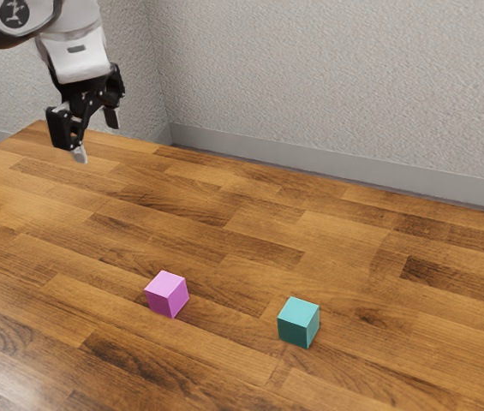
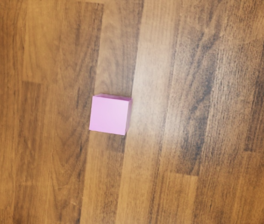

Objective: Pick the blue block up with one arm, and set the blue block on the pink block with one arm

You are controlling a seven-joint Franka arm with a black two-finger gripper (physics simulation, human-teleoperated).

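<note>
A teal-blue block [image 1: 298, 322] rests on the wooden table toward the front, a short way to the exterior view's right of the pink block [image 1: 167, 294]. The two blocks stand apart and do not touch. My gripper [image 1: 94, 134] hangs high above the table's far left part, well away from both blocks, with its fingers open and nothing between them. In the wrist view the pink block [image 2: 110, 114] lies far below the hand on the planks.
The wooden table [image 1: 327, 231] runs back to a grey textured wall [image 1: 327, 77] with a baseboard along its foot. Bare planks surround both blocks.
</note>
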